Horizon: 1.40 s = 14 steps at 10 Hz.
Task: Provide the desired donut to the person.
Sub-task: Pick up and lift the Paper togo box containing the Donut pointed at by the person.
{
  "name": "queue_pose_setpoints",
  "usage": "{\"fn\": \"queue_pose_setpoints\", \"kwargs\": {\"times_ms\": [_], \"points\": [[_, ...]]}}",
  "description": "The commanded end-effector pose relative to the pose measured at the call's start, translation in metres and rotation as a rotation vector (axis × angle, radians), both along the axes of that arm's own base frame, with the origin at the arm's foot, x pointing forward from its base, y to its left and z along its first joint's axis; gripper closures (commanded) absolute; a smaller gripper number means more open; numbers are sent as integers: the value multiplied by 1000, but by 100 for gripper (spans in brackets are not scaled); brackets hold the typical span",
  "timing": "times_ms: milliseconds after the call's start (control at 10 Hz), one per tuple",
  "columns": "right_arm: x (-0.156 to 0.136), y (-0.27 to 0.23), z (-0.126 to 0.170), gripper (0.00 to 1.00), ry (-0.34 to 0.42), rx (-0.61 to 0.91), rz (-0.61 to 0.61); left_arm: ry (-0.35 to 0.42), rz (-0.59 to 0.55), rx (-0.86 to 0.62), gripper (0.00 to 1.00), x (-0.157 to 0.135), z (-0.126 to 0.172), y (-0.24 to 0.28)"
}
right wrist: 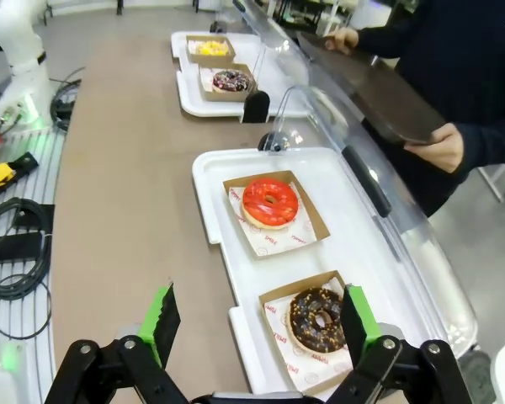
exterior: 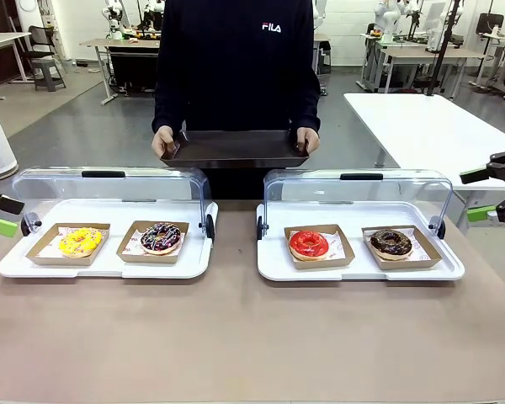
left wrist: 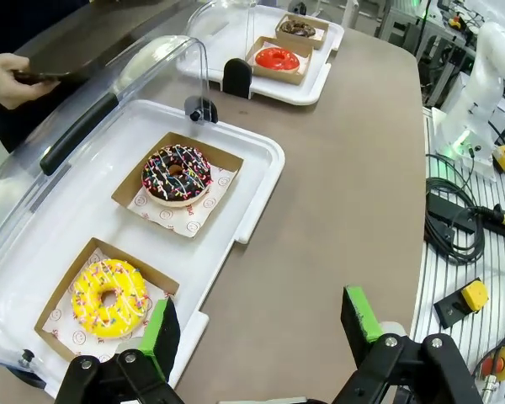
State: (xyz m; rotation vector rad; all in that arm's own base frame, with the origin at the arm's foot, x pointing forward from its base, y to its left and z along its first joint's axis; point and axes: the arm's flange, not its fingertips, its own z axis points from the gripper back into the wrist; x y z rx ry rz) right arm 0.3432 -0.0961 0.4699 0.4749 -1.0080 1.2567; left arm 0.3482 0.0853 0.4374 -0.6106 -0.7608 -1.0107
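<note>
Yellow donut lay at four o'clock of the wide-open, empty left gripper; the chocolate donut at eight o'clock of the right gripper, likewise spread and empty.

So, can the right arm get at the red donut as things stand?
Probably yes: the clear lid is swung back toward the person, nothing covers the red donut, and the right gripper hangs open near that tray.

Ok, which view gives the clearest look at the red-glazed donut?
The right wrist view: the red donut lies close and large, seen from above. The front view shows it smaller, at a low angle; the left wrist view has it far off and tiny.
</note>
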Motion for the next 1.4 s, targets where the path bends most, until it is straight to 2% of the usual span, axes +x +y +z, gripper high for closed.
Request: {"fn": "queue_pose_setpoints", "kwargs": {"times_ms": [0, 600, 700, 1300], "points": [[1, -1, -1, 0, -21, 1, 12, -32, -11, -19, 0, 2, -4, 8], [0, 4, 1, 0, -40, -3, 64, -6, 3, 3, 0, 4, -2, 2], [-5, 3, 2, 0, -8, -14, 25, 5, 11, 10, 0, 1, -3, 5], [-5, 3, 2, 0, -8, -14, 25, 5, 11, 10, 0, 1, -3, 5]]}}
